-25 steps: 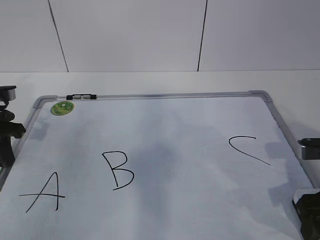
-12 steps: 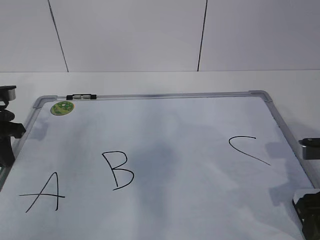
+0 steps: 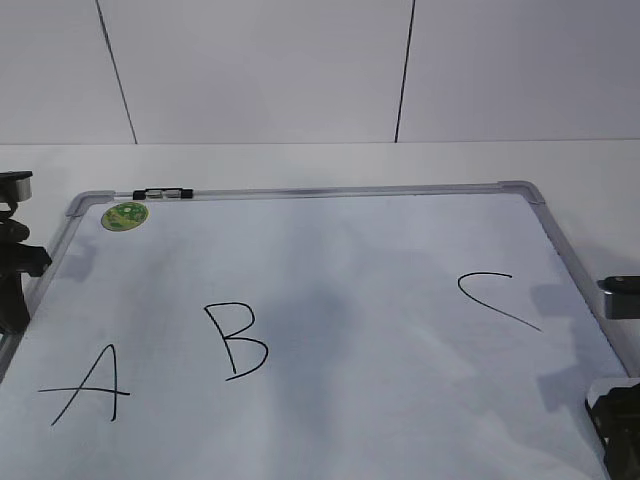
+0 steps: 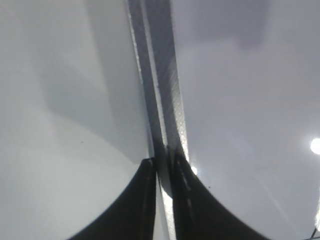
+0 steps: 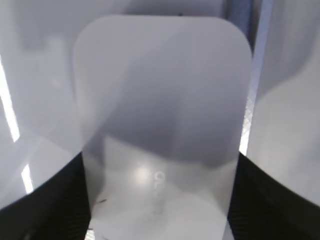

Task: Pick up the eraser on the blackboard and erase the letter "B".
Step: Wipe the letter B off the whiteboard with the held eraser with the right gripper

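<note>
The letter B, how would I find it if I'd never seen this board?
Look at the big white blackboard with the grey frame. Three black handwritten letters run across it, and the letter B is the middle one, left of centre. It has two round bumps, unlike the pointy A beside it or the open C far right.

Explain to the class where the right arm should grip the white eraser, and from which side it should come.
Grip the eraser across its two long, straight sides, coming down from above. It lies flat on the blackboard, top face up, so only those edges offer parallel surfaces. In the right wrist view the dark fingers already flank its near end, one per side.
</note>
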